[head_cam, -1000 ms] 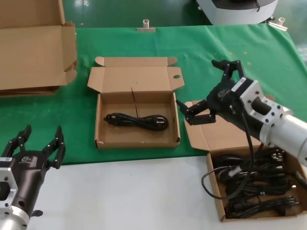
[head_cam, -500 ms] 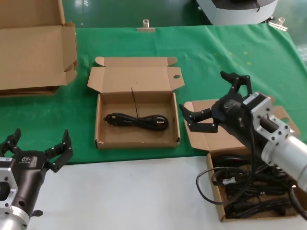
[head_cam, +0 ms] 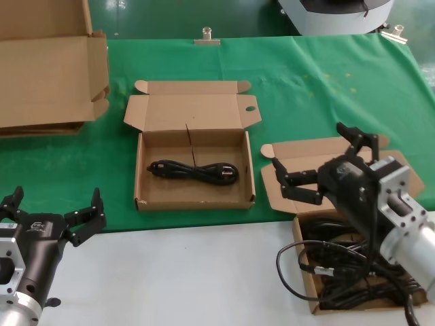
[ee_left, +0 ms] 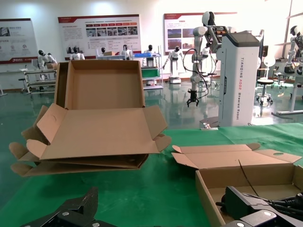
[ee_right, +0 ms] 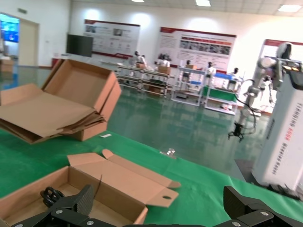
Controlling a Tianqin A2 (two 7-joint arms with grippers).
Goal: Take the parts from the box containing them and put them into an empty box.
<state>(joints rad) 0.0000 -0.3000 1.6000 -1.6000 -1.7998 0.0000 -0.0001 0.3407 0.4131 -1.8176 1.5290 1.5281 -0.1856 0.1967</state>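
Head view shows your right gripper [head_cam: 325,161], fingers spread and holding nothing, above the box of cords [head_cam: 307,272]; your left gripper [head_cam: 51,206] waits spread too.

Green table cloth [head_cam: 306,75]: covers the far part of the work surface; a white tabletop strip [head_cam: 177,272] lies nearer than it, and a metal clip [head_cam: 206,35] sits at its far edge. Beyond the cloth: glossy green hall floor [ee_right: 156,123], white walls hung with display posters [ee_left: 99,32], bright ceiling light panels [ee_right: 204,3]. A tall white cabinet [ee_left: 239,78] stands on the floor past the cloth's far edge; humanoid display robots [ee_left: 204,52] and workbenches [ee_right: 142,78] line the wall behind it
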